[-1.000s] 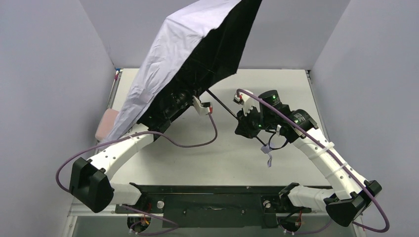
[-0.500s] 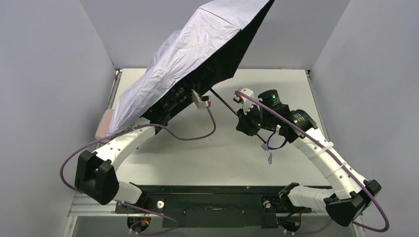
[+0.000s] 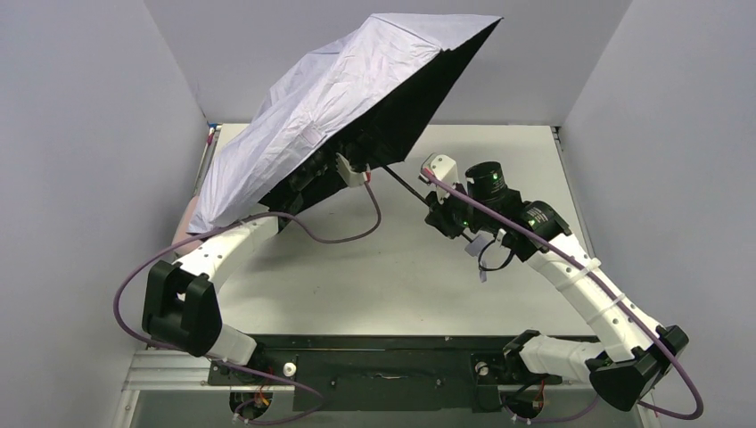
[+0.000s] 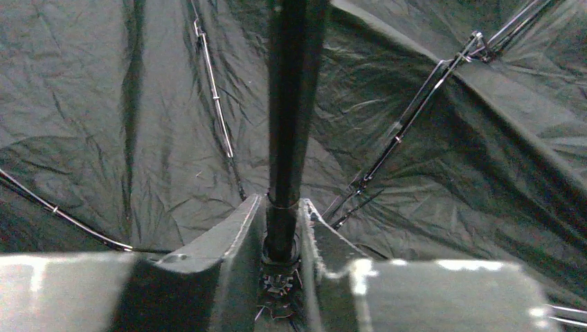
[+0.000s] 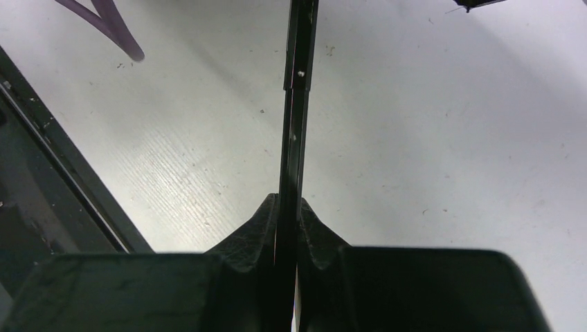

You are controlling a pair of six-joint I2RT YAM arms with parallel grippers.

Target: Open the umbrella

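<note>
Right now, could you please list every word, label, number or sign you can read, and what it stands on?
None can be read.
The umbrella is plain outside and black inside; a small tab on its outer fabric is too small to tell whether it carries print.
The table bears no lettering.

No text, label or number is legible on anything here.
</note>
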